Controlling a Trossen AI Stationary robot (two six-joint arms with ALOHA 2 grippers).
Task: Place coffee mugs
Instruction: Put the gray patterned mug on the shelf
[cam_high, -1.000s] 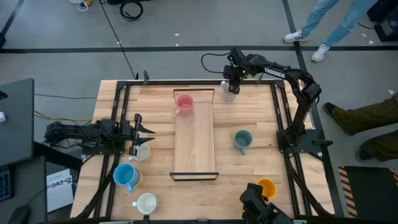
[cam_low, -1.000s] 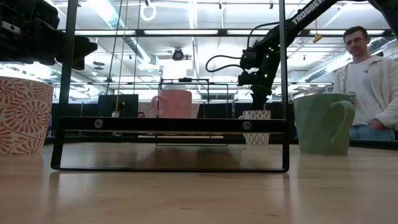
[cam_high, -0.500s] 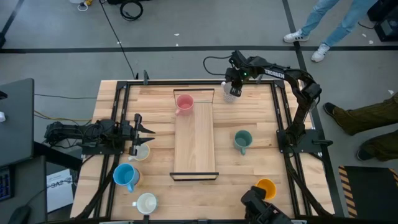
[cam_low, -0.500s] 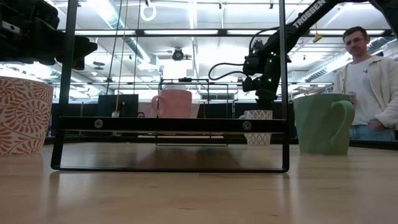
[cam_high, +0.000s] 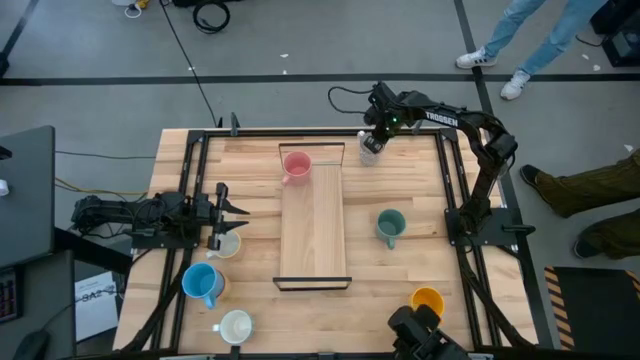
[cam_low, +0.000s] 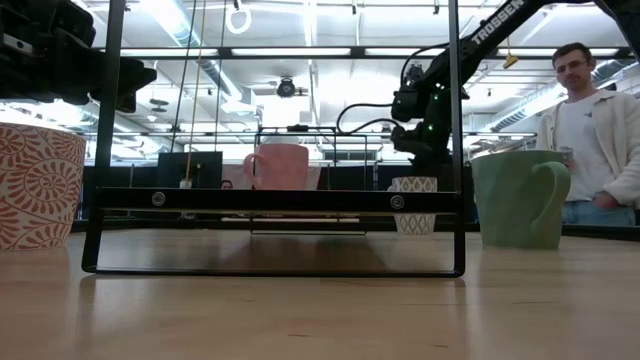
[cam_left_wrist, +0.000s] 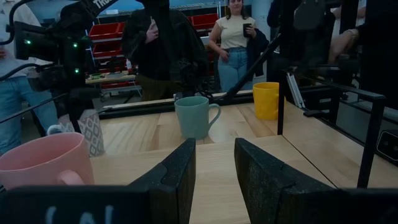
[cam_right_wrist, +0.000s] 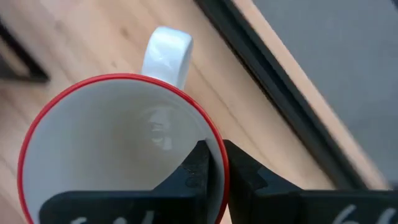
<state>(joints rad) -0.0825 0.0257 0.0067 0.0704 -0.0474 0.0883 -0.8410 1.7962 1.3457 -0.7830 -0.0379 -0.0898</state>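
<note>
A white patterned mug (cam_high: 369, 155) with a red rim stands on the table near the far edge, and my right gripper (cam_high: 373, 142) comes down on it, shut on its rim. A pink mug (cam_high: 296, 166) stands on the far end of the wooden board (cam_high: 315, 235). Standing on the table are a teal mug (cam_high: 390, 226), an orange mug (cam_high: 428, 301), a blue mug (cam_high: 203, 283) and a white mug (cam_high: 236, 326). My left gripper (cam_high: 236, 210) waits open at the left side, above another patterned mug (cam_high: 226, 244). My right gripper pinches the mug's wall at the rim (cam_right_wrist: 209, 135), one finger (cam_right_wrist: 196, 163) inside the cup and the other (cam_right_wrist: 244, 173) outside. The fingers point steeply down from above, on the part of the rim beside the handle (cam_right_wrist: 166, 53). The mug stands upright with its base on the table (cam_low: 412, 205).
A black frame (cam_high: 443, 180) runs round the table, and a low black rail (cam_low: 275, 200) edges the board. People stand beyond the table's right side and far edge. Bare wood lies between the board and the teal mug.
My right gripper has rolled about the line it points along, staying over the white patterned mug at the far edge. The mug stands where it was.
</note>
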